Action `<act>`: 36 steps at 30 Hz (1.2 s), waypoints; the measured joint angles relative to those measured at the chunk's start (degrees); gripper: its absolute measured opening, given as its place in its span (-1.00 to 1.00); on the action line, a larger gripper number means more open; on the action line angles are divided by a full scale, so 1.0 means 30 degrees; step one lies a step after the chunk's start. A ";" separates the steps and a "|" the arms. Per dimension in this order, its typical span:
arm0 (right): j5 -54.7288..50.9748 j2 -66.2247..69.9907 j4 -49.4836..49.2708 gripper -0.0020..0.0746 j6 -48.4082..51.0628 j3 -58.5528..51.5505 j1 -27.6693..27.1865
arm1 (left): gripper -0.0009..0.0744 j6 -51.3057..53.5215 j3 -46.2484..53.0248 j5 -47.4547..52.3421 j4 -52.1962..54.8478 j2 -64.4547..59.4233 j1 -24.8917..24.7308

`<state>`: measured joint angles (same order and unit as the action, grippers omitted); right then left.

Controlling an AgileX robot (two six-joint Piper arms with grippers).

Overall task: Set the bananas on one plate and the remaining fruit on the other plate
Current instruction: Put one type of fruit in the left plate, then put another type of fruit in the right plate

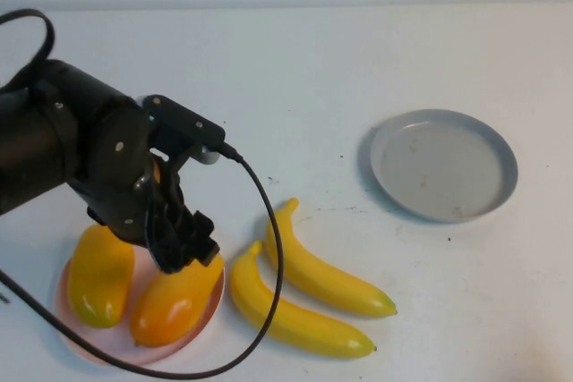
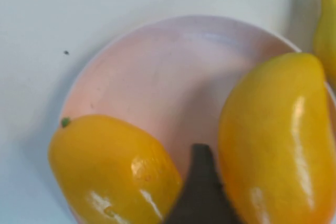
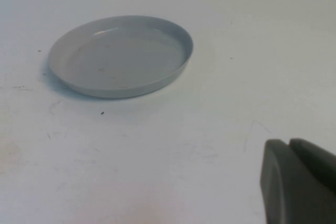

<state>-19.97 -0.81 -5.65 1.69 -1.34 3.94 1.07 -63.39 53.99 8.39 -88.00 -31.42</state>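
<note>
A white table [image 1: 358, 60] holds two round shallow plates. Under the left gripper [image 1: 183, 243], whose jaws stand open and empty, the pale pink plate [image 2: 157, 77] carries two plump orange-yellow mango-like fruits [image 1: 100, 275], one either side of it. Just beside that gripper lie two long curved yellow bananas [image 1: 309, 297]. The empty grey plate [image 1: 443, 165] sits ahead of the closed right gripper [image 3: 299, 182].

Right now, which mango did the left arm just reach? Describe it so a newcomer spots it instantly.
Find the pink plate at the table's near left corner, under the left gripper, whose jaws stand open. Two mangoes lie on it; the one meant, the right-hand mango, is on the side toward the bananas. It is more orange than its yellower neighbour. The right gripper is shut, parked near the grey plate.
</note>
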 joint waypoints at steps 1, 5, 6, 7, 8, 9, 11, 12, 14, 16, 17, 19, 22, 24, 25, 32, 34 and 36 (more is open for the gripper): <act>0.0000 0.0000 0.0000 -0.99 0.0000 0.0000 0.0000 | 0.29 0.0003 0.0000 -0.0046 0.0000 0.0339 0.0000; 0.0000 0.0000 0.0000 -0.99 0.0000 0.0000 0.0000 | -0.62 -0.0007 0.0000 -0.0303 -0.0047 0.2381 0.0000; 0.0000 0.0000 0.0000 -0.99 0.0000 0.0000 0.0000 | -0.72 -0.0099 0.0000 -0.0387 -0.0047 0.2859 0.0000; 0.0000 0.0000 0.0000 -0.99 0.0000 0.0000 0.0000 | -0.81 -0.0182 0.0000 -0.0518 -0.0047 0.3473 0.0000; 0.0000 0.0000 0.0000 -0.99 0.0000 0.0000 0.0000 | -0.87 -0.0357 0.0040 -0.0627 -0.0047 0.4120 0.0000; 0.0000 0.0000 0.0000 -0.99 0.0000 0.0000 0.0000 | -0.90 -0.0357 0.0086 -0.0708 -0.0056 0.4798 0.0000; 0.0000 0.0000 0.0000 -0.99 0.0000 0.0000 0.0000 | -0.94 -0.0465 0.0515 -0.1079 -0.0056 0.6247 0.0000; 0.0000 0.0000 0.0000 -0.99 0.0000 0.0000 0.0000 | -0.95 -0.0492 0.0811 -0.1310 -0.0056 0.6863 0.0000; 0.0000 0.0000 0.0000 -0.99 0.0000 0.0000 0.0000 | -0.97 -0.0535 0.1923 -0.2130 -0.0056 0.8465 0.0000; 0.0000 0.0000 0.0000 -0.99 0.0000 0.0000 0.0000 | -0.97 -0.0609 0.3368 -0.3498 -0.0056 0.9952 0.0000; 0.0000 0.0000 0.0000 -0.99 0.0000 0.0000 0.0000 | -0.97 -0.0626 0.4113 -0.4028 -0.0090 1.0786 0.0000; 0.0000 0.0000 0.0000 -0.99 0.0000 0.0000 0.0000 | -0.98 -0.0719 0.6296 -0.6278 -0.0442 1.2412 0.0000; 0.0000 0.0000 0.0000 -0.99 0.0000 0.0000 0.0000 | -0.98 -0.0835 0.8658 -0.8622 -0.0910 1.4415 0.0000; 0.0000 0.0000 0.0000 -0.99 0.0000 0.0000 0.0000 | -0.98 -0.0836 0.9728 -0.9776 -0.0848 1.5354 0.0000; 0.0000 0.0000 0.0000 -0.99 0.0000 0.0000 0.0000 | -0.98 -0.0836 1.0132 -1.0089 -0.0724 1.5747 0.0000; 0.0000 0.0000 0.0000 -0.99 0.0000 0.0000 0.0000 | -0.98 0.0049 1.1423 -1.1527 -0.0470 1.6559 0.0000; 0.0000 0.0000 0.0000 -0.99 0.0000 0.0000 0.0000 | -0.98 0.0217 1.2112 -1.2894 -0.0425 1.6571 0.0000; 0.0000 0.0000 0.0000 -0.99 0.0000 0.0000 0.0000 | -0.98 0.0217 1.3010 -1.4375 -0.0425 1.6604 0.0000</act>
<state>-19.97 -0.81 -5.65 1.69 -1.34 3.94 1.72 -24.36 10.87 7.12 -38.19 -31.42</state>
